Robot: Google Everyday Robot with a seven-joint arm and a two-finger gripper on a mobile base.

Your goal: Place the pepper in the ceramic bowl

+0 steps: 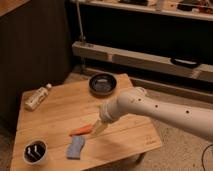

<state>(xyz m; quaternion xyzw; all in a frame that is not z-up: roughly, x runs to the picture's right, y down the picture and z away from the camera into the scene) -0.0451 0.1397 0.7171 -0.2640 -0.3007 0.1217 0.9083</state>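
Observation:
The orange-red pepper [80,131] lies on the wooden table [60,107], near its front middle. My gripper [97,129] reaches down from the white arm and its tip is well above the table, near the pepper's right end. The dark ceramic bowl [102,84] stands at the table's far right corner, well behind the pepper and apart from my gripper.
A blue folded cloth [75,147] lies just in front of the pepper. A small white-rimmed cup [35,152] stands at the front left corner. A bottle [37,97] lies on its side at the far left. A metal shelf rail [145,59] runs behind the table.

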